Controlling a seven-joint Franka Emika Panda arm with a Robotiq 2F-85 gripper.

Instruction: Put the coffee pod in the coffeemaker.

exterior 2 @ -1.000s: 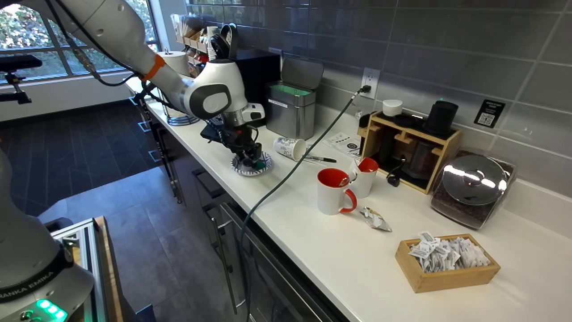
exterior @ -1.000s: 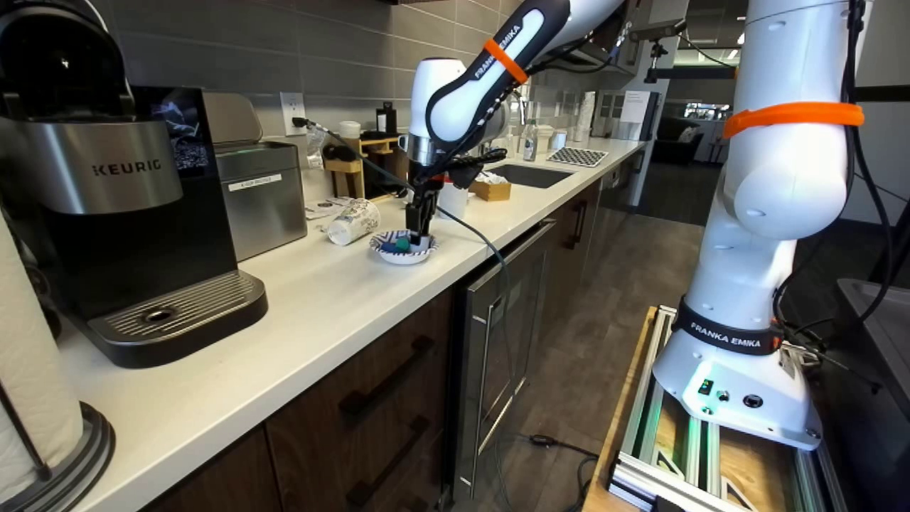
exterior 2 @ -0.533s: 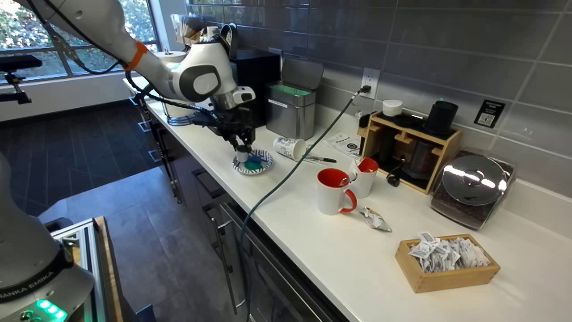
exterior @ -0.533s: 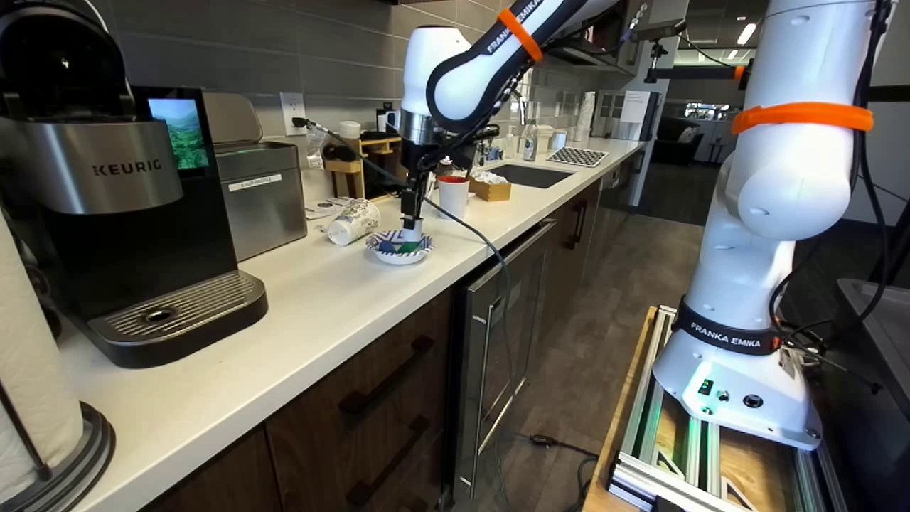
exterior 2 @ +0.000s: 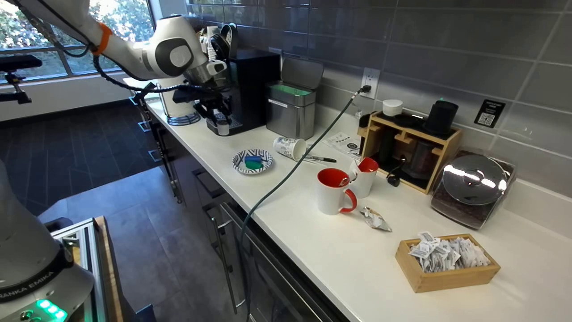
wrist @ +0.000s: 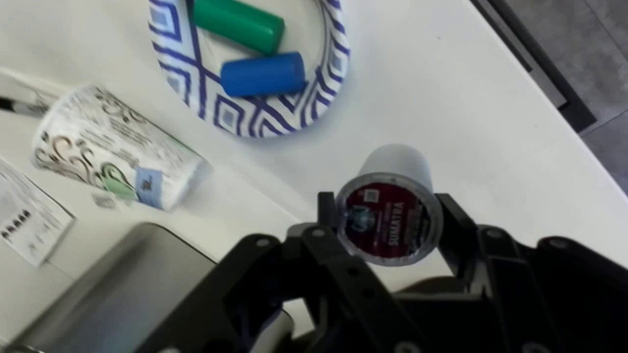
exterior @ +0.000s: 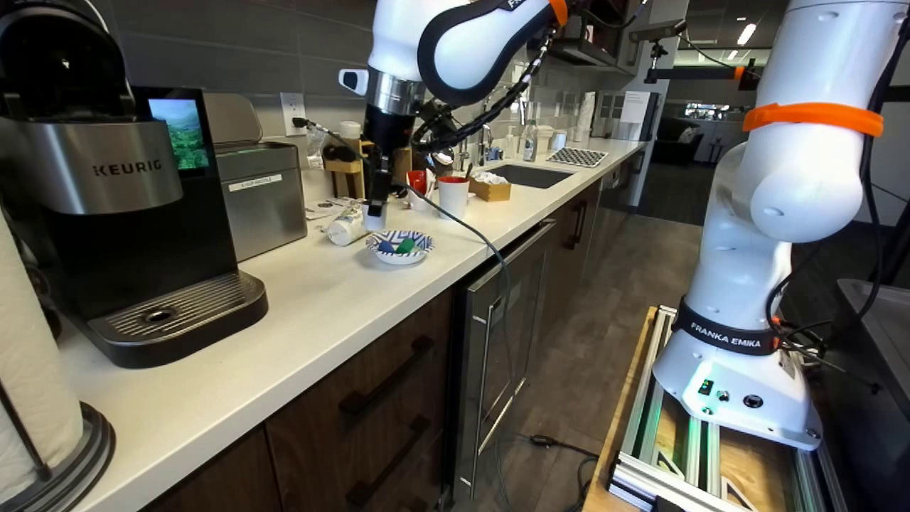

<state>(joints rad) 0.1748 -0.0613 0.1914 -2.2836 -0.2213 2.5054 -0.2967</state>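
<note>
The coffee pod [wrist: 391, 223] is white with a dark red "Sumatra" lid. My gripper [wrist: 385, 210] is shut on it, one finger on each side, lid facing the wrist camera. In both exterior views the gripper [exterior: 378, 199] holds the pod [exterior: 375, 217] in the air above the counter, past the patterned bowl [exterior: 400, 258]. The coffeemaker [exterior: 142, 245] is glossy black with a silver Keurig band; its head stands raised open. In an exterior view the pod [exterior 2: 222, 129] shows in front of the coffeemaker [exterior 2: 257, 85], apart from it.
The bowl [wrist: 230, 116] holds a blue cylinder [wrist: 263, 74] and a green cylinder [wrist: 238, 24]. A paper cup [wrist: 115, 147] lies on its side. A metal bin [exterior: 266, 199] stands beside the coffeemaker. A cable [exterior 2: 282, 181] crosses the counter. Two red-lined mugs [exterior 2: 330, 197] stand farther along.
My gripper has lifted the pod up out of the bowl and carried it toward the coffeemaker. The blue and green cylinders stay in the bowl. The coffeemaker's screen has lit up with a brighter picture.
</note>
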